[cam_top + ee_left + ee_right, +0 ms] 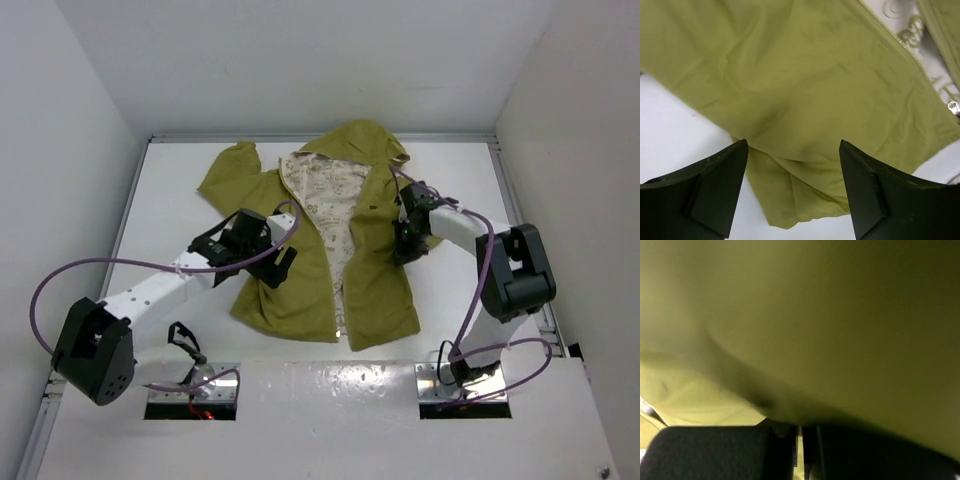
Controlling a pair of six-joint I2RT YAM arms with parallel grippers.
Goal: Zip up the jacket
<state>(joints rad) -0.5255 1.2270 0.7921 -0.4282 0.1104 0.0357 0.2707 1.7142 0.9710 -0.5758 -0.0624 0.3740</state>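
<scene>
Left claw (793, 146) spread wide, holding nothing, hovers just above the jacket's left front panel near the hem. Right claw (800, 435) pressed together, looks to be pinching a fold of the right front panel, fabric bulging over its camera. Jacket (375, 290) lies open on the worktop (170, 200), hood away from the arms, cream lining (320, 195) showing between the panels, zipper not joined. Zipper teeth (890, 37) run along the left panel's edge. Small metal piece (953, 106) farther along, slider or end pin, too small to tell. Step in hand, my read: bring the two bottom ends together. To do it well, left claw should take the hem corner right beside the teeth, not mid-panel, and keep the cloth taut. Right claw should draw its panel across so the ends line up before seating the pin. No brand or label seen; lining print unreadable.
</scene>
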